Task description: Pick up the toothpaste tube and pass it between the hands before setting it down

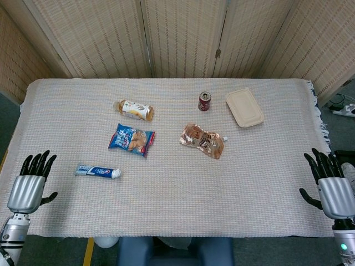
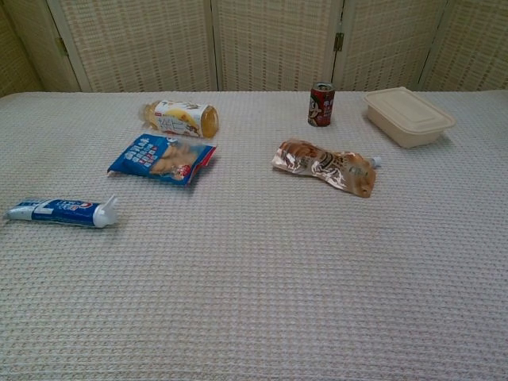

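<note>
The left hand [image 1: 29, 185], appearing at 8 o'clock in the head view, is showing a brushed silver metal back plate with black fingers [image 1: 37, 162] and a black thumb. A silver cylindrical wrist segment [image 1: 12, 234] is joining it below. The right hand [image 1: 331, 188], at 4 o'clock, is showing the same silver plate and black fingers; its silver wrist [image 1: 344, 245] is carrying a small glowing cyan indicator light [image 1: 340, 246].

Screened-off lab table [image 1: 166, 199], staged groceries
</note>
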Action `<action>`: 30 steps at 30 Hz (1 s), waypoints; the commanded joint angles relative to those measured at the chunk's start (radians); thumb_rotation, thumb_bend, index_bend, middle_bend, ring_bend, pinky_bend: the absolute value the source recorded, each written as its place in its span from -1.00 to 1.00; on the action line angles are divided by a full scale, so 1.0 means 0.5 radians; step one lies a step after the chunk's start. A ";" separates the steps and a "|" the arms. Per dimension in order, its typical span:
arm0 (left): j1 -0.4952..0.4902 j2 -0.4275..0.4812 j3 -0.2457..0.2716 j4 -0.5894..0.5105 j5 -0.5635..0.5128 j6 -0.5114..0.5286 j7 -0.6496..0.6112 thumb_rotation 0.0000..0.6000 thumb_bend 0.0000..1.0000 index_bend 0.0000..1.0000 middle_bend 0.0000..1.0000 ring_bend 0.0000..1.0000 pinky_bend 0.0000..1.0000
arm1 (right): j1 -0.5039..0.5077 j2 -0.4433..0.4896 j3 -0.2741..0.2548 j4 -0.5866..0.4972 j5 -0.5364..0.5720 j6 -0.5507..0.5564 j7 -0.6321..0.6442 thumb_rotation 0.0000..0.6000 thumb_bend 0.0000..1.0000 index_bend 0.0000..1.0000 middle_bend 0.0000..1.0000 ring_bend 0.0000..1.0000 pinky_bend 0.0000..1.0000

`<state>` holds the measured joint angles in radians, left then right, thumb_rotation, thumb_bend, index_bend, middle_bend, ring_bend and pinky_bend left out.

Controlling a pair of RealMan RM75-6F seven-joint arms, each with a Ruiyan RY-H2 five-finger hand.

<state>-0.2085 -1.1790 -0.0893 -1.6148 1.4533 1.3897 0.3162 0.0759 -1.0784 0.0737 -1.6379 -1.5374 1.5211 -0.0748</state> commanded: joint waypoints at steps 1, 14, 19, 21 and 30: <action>-0.090 -0.002 -0.039 0.001 0.010 -0.091 0.012 1.00 -0.75 -0.87 -0.96 -1.00 -1.00 | 0.001 0.036 0.027 -0.043 0.005 0.028 -0.034 1.00 -0.38 -1.00 -1.00 -0.96 -1.00; -0.511 -0.214 -0.150 0.266 -0.259 -0.681 0.129 1.00 -0.73 -0.82 -0.87 -0.93 -1.00 | 0.034 0.085 0.041 -0.111 -0.009 -0.002 -0.049 1.00 -0.38 -1.00 -1.00 -0.96 -1.00; -0.594 -0.351 -0.137 0.441 -0.349 -0.787 0.178 1.00 -0.70 -0.70 -0.79 -0.88 -1.00 | 0.044 0.088 0.040 -0.106 0.006 -0.027 -0.030 1.00 -0.38 -1.00 -1.00 -0.96 -1.00; -0.609 -0.393 -0.124 0.507 -0.377 -0.817 0.181 1.00 -0.67 -0.64 -0.74 -0.83 -1.00 | 0.046 0.088 0.039 -0.103 0.007 -0.033 -0.023 1.00 -0.38 -1.00 -1.00 -0.96 -1.00; -0.635 -0.528 -0.055 0.729 -0.431 -0.897 0.117 1.00 -0.59 -0.43 -0.51 -0.63 -1.00 | 0.061 0.081 0.030 -0.093 0.011 -0.066 0.008 1.00 -0.38 -1.00 -1.00 -0.97 -1.00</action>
<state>-0.5229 -1.4352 -0.1227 -1.2588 1.2389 0.9476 0.3837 0.1059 -1.0378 0.0888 -1.6847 -1.5318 1.4887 -0.0711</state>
